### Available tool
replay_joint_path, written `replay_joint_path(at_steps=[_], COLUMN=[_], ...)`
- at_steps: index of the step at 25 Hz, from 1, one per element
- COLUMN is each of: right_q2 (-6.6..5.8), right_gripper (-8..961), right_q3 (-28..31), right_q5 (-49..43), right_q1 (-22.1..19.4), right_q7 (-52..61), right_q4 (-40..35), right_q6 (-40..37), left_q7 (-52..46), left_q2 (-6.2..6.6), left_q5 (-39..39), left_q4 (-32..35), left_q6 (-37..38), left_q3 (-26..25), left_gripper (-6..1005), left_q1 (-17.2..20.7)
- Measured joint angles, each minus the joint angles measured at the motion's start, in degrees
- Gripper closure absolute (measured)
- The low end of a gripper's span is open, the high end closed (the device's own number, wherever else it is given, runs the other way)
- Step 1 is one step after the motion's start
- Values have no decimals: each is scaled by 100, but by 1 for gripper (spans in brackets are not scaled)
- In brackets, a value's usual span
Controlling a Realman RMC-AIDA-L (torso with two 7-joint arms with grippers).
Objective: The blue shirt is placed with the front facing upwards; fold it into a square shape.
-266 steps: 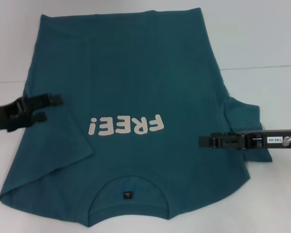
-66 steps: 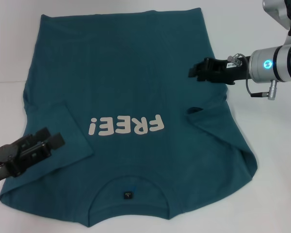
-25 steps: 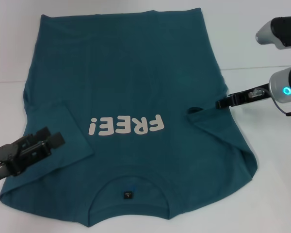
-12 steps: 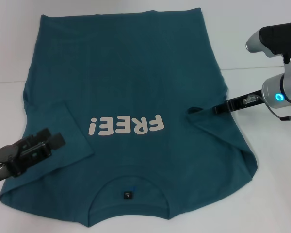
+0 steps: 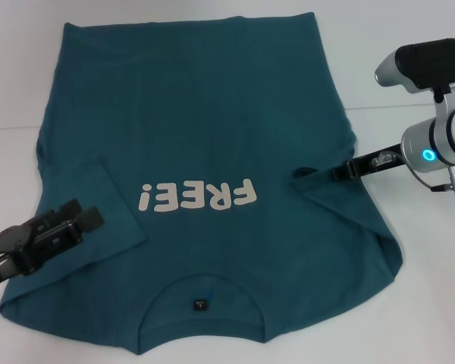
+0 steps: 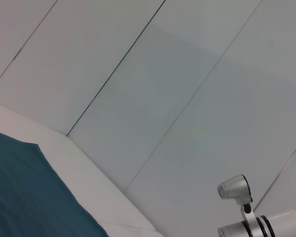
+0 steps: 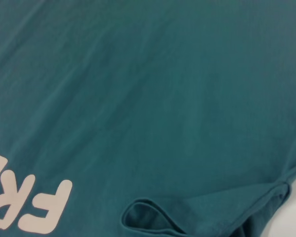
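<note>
Two grippers, one garment: both sleeves already folded onto the body, square not yet formed.
Garment: large teal-blue short-sleeved cotton shirt with white "FREE!" print, spread front-up over centre frame on the white table; collar at lower centre.
Risk, right side: folded right sleeve with a raised, curled edge at centre right; likely to spring open or bunch if snagged by the thin tip just beside it.
Risk, left side: folded left sleeve at lower left; likely to drag out of its crease under a low sweep.
Right gripper: edge-on, centre right, at the sleeve edge; opening not discernible, contact uncertain.
Left gripper: lower left, over the folded sleeve; fingers wide apart, nothing held.
</note>
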Motion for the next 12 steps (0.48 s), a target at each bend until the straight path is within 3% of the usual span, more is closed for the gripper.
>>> replay_joint_path(at_steps=[6,12], right_q2=[-26,-37], right_gripper=[446,721], right_q3=[-4,-4], right_q5=[-16,-16], right_q1=[-13,-33], right_q7=[38,49], right_q4=[0,-2], right_q6=[-7,-12], left_q7=[0,0], left_q2=[0,0], left_q5=[0,0], left_q4=[2,3], left_q6=[0,0], left_q3=[1,19], left_gripper=[111,111], left_q1=[1,1])
